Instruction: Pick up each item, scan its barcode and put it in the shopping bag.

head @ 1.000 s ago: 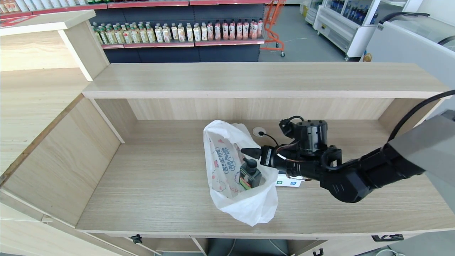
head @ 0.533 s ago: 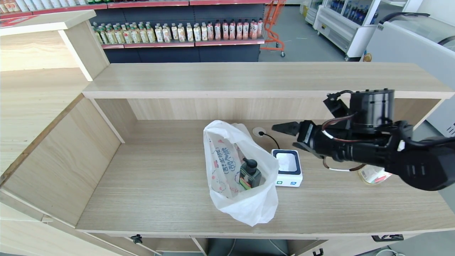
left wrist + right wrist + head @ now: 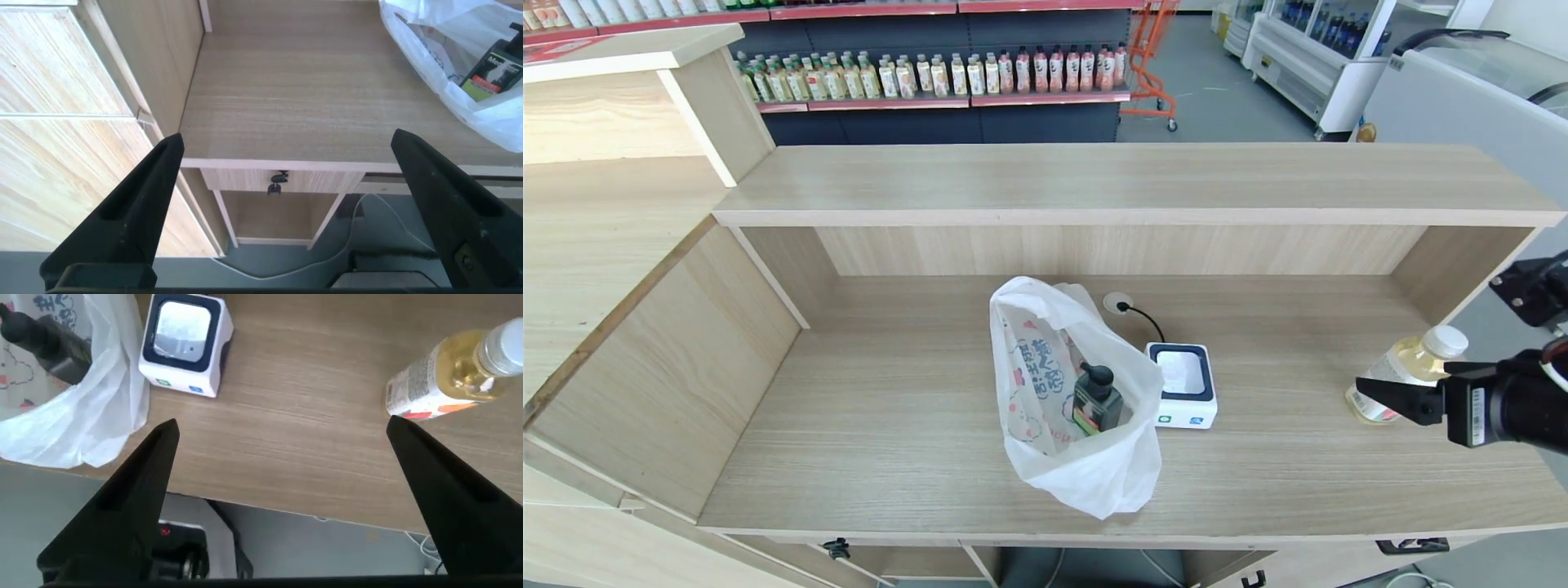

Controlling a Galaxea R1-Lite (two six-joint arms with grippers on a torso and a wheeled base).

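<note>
My right gripper (image 3: 280,423) gapes wide and empty beside the yellow bottle (image 3: 1409,365), at 3 o'clock from the scanner (image 3: 1183,384). My left gripper (image 3: 288,137) is wide too; the shopping bag (image 3: 1078,465) holds a pump bottle (image 3: 1097,400).

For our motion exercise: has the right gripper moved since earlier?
Yes: the right gripper went rightward from the shopping bag, past the scanner, to the bottle.

— What do you look like?
— Matte black. My right pincer (image 3: 1376,392) has long wedge fingers (image 3: 122,506) tapering to points, a pale label (image 3: 1472,406) on the wrist, and thin red and white wires (image 3: 1553,359) behind.
— And the left?
— My left pincer (image 3: 288,139) has the same black wedges.
</note>
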